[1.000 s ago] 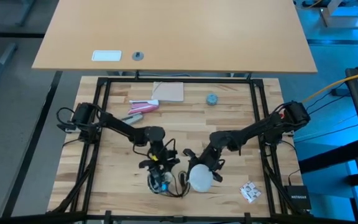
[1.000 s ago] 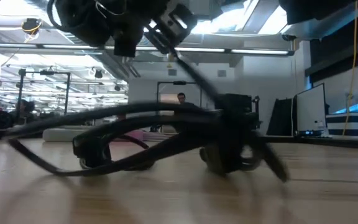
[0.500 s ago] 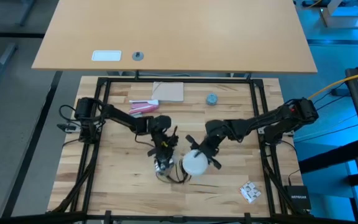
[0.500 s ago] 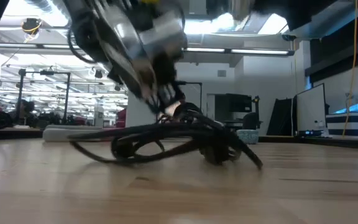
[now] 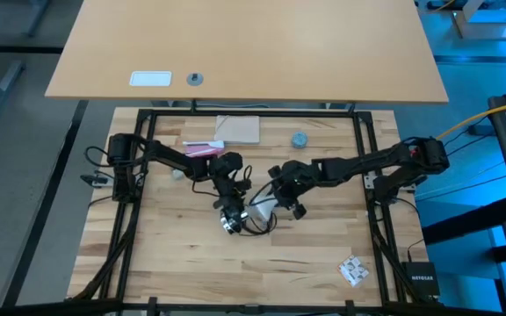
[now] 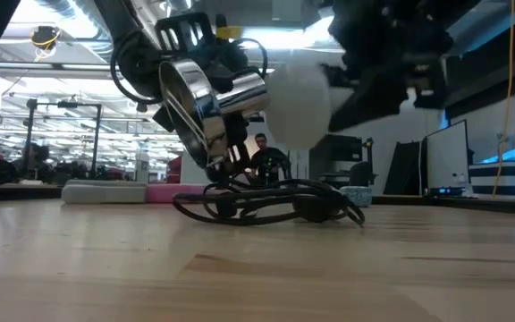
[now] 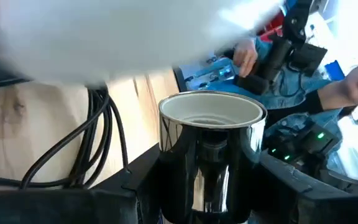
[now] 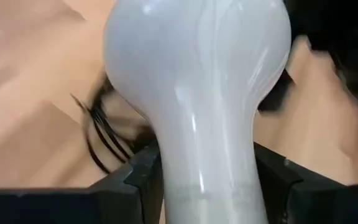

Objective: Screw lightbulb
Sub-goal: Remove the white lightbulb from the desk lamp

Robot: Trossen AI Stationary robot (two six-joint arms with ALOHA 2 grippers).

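- Now the right gripper (image 5: 281,204) is gripping the lightbulb (image 8: 197,93) by its narrow neck, fingers (image 8: 135,180) pressing on both sides, with the round white globe sticking out ahead of them.
- Close beside it, the left gripper (image 5: 232,211) is clamping the shiny metal socket (image 7: 210,155) between its fingers (image 7: 135,186), the open mouth of the socket facing outward.
- Both grippers are hovering above the table (image 5: 183,254), the bulb's globe (image 6: 298,107) sitting just beside the tilted socket (image 6: 208,103) in the low view; whether they are touching cannot be told.
- Beneath the two grippers, the socket's black cord (image 6: 266,201) is lying coiled on the wood.
- Farther beyond the grippers, a small blue-grey cap (image 5: 299,140), a tan pad (image 5: 238,129) and a pink item (image 5: 202,149) are resting near the far edge.
- Nearer the table's front corner, on the right arm's side, a small crumpled wrapper (image 5: 352,270) is lying well apart.
- Beyond the table, a person (image 6: 259,148) is showing in the room.
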